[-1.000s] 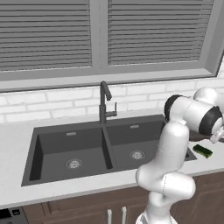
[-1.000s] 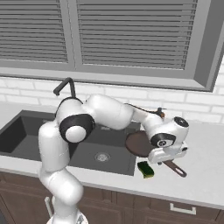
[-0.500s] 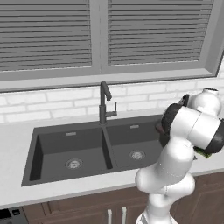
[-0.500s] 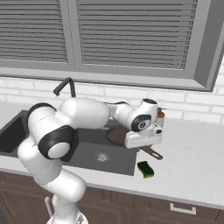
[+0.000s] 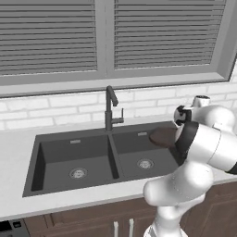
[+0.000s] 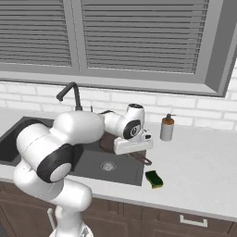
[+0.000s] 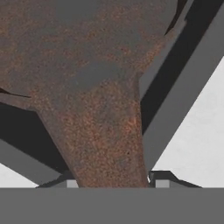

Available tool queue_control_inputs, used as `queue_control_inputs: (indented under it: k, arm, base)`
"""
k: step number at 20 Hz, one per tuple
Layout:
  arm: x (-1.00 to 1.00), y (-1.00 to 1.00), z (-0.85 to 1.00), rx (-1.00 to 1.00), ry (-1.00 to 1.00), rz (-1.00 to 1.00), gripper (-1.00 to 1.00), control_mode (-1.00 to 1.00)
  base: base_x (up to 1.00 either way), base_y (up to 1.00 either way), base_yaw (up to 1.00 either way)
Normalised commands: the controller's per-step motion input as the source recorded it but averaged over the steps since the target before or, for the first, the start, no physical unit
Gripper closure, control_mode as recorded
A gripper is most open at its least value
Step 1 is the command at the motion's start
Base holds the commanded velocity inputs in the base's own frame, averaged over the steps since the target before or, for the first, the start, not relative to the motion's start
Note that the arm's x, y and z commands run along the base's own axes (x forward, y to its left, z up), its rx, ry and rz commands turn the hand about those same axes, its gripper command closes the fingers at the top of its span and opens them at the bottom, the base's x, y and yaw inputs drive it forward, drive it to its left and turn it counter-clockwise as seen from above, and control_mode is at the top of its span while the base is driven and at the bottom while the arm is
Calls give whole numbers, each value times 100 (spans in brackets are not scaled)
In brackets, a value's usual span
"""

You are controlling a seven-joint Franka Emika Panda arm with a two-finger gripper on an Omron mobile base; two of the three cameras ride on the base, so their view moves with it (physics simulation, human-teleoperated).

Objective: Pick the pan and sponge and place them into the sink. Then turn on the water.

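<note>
My gripper [image 7: 111, 181] is shut on the long handle of the rusty reddish-brown pan [image 7: 92, 65], and a dark fingertip shows on each side of the handle. The pan [image 6: 107, 142] hangs above the right basin of the dark grey sink [image 6: 92, 162], its handle end reaching toward the counter. In the left base view the pan [image 5: 163, 136] shows over the sink [image 5: 60, 152], partly behind my arm. The green and yellow sponge [image 6: 154, 178] lies on the counter just right of the sink. No water runs from the faucet [image 5: 109, 109].
A white soap bottle [image 6: 167, 127] with a pump stands on the counter behind the sponge, near the brick wall. The dark gooseneck faucet [image 6: 69, 92] rises behind the divider between the two basins. A window with blinds runs above.
The arm has swung left, carrying the pan off the counter beside the sponge to above the right basin. The sponge has stayed in place.
</note>
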Motion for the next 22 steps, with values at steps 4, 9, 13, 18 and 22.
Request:
queue_control_inputs:
  k: [4,9,13,18,22]
  arm:
    - [33,44,-32,0,0,5,100,-100]
    - [33,35,-43,0,0,12,100,-100]
    - [31,43,-42,0,0,20,100,-100]
    - [28,33,-35,0,1,23,100,-100]
    - [34,24,-52,0,0,20,100,-100]
  base:
    - [0,0,0]
    - [0,0,0]
    - [0,0,0]
    - [0,0,0]
    - [0,0,0]
